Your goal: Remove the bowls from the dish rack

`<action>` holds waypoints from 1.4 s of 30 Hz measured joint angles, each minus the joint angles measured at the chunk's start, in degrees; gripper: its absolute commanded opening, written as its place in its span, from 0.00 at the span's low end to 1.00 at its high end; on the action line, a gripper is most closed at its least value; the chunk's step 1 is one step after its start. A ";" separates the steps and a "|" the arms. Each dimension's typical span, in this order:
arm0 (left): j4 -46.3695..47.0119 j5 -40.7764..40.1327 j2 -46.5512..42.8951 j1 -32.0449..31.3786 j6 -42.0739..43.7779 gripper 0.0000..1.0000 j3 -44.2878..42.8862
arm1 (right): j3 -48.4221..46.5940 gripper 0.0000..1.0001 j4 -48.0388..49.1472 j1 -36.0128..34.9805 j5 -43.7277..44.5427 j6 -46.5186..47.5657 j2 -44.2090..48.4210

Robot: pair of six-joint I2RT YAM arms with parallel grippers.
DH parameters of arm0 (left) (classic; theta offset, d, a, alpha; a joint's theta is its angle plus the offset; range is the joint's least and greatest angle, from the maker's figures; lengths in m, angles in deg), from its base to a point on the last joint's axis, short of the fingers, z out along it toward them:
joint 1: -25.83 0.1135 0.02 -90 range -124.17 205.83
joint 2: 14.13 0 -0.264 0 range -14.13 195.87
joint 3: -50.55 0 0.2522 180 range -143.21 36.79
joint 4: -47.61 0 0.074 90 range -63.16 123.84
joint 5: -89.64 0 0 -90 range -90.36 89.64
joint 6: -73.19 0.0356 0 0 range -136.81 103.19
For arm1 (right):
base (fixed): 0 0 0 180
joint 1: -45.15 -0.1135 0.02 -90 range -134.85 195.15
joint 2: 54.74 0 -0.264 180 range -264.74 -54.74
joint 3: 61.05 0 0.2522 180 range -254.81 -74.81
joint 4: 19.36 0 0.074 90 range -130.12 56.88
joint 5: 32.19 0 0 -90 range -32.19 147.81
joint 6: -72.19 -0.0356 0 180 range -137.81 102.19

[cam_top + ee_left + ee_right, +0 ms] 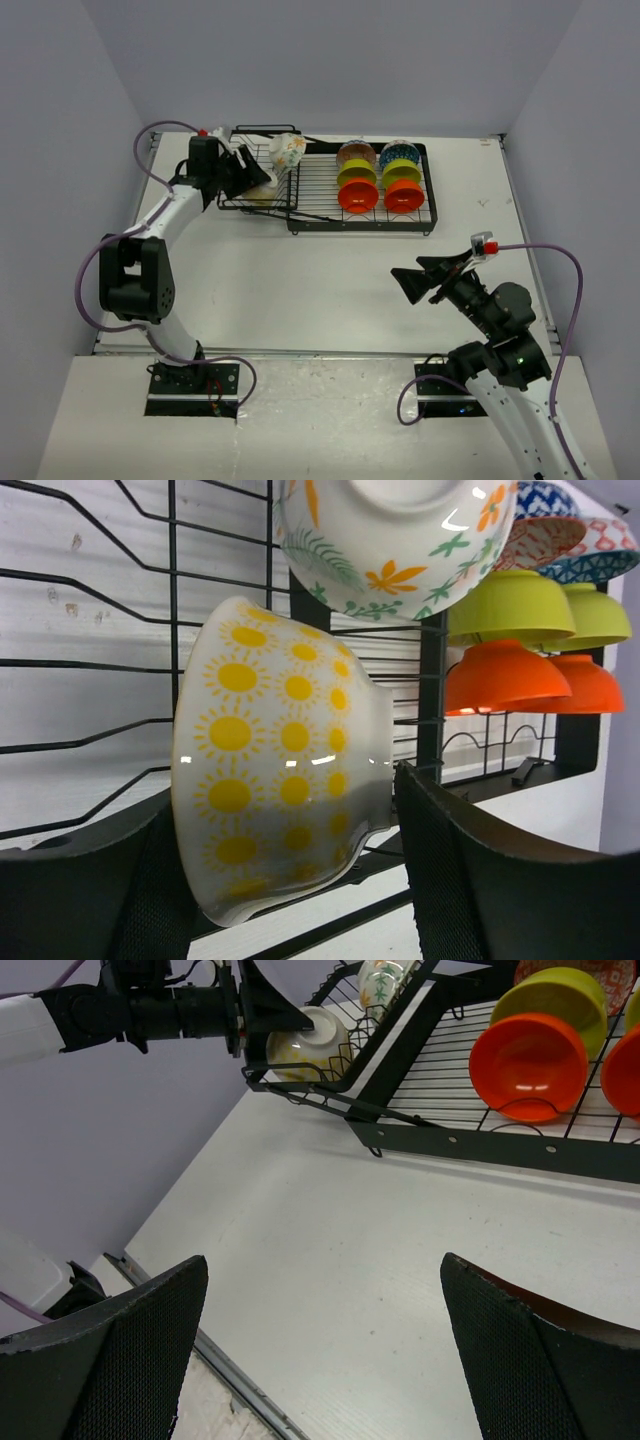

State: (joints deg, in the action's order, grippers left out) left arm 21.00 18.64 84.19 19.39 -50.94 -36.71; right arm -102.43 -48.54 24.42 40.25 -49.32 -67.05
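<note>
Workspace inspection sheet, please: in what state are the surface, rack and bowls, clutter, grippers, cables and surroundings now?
Surface: white table, carrying only the rack.
Job's things: black dish rack toward the far side; its tray holds two patterned bowls, two lime bowls and two orange bowls; its basket holds a floral bowl and a sun bowl.
Clutter: nothing seen.
Grippers: left gripper straddles the sun bowl, contact cannot be told; right gripper open above bare table.
Cables: left purple cable and right purple cable loop beside their arms.
Surroundings: plain pale walls on three sides.
</note>
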 measured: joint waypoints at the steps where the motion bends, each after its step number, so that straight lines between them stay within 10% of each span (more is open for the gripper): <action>1: 0.90 0.13 -0.50 0.00 -0.59 0.65 0.48 | 0.00 0.99 0.02 0.00 0.00 0.00 -0.02; 26: 16.35 8.87 0.70 -0.57 -8.72 0.24 5.62 | 0.00 0.99 0.00 0.00 -0.15 0.04 -0.04; 30: 19.12 9.84 1.55 -0.76 -8.28 0.01 4.94 | 0.00 0.99 0.00 0.00 -0.13 0.04 -0.04; 42: 14.43 6.71 1.25 -1.25 -4.26 0.00 2.54 | 0.00 0.99 0.00 0.00 -0.13 0.04 -0.04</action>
State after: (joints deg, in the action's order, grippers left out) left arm 35.43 25.35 85.44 18.15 -55.21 -34.17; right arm -102.43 -48.54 24.42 40.12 -49.27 -67.10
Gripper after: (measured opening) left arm 0.039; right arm 0.987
